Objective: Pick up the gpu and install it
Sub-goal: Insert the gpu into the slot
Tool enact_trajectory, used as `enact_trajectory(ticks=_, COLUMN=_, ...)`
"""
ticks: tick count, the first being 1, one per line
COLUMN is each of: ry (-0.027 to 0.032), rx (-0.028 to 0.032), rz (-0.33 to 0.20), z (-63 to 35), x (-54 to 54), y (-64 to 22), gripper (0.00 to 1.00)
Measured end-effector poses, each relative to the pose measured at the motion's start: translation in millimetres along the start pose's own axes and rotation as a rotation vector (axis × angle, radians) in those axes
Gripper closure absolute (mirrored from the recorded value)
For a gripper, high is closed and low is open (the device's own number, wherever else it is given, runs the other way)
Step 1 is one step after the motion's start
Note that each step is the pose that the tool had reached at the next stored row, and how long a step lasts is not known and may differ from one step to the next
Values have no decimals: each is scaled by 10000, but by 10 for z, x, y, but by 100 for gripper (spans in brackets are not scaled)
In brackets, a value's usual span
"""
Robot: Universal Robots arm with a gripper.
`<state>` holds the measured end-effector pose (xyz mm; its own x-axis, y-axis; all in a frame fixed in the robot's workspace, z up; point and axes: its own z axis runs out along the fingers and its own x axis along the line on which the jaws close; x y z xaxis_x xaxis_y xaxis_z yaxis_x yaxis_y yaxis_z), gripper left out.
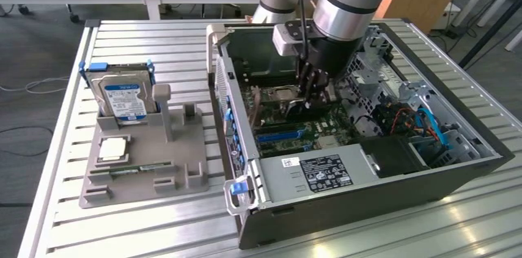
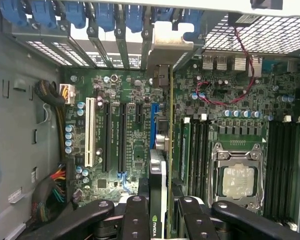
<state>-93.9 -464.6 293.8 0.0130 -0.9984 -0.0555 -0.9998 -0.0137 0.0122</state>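
While your claw [image 2: 160, 220] clenches the gpu [image 2: 158, 170] by its top edge, the card stands on edge near the blue slot [image 2: 153, 120] of the motherboard [image 2: 135, 155]. It looks light, stiff and fragile, so hold it by the board edge, not by the components.

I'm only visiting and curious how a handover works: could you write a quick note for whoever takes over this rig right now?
Hand: shut on the gpu, holding it on edge.
Where: hand and gpu are down inside the open case, over the board, by the blue slot. The hard drive and RAM stick sit in the grey stand beside the case.
Done: gpu picked up and brought into the case.
Left: whether the gpu is seated in a slot cannot be told; the hand has not let go.
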Motion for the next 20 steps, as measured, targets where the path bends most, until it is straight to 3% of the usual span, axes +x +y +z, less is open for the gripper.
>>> enact_trajectory(ticks=10, ry=0, rx=0, rz=-1, z=96, x=10, y=11, gripper=73)
enact_trajectory(ticks=20, ry=3, rx=-1, rz=-2, z=103, x=10, y=41, gripper=73)
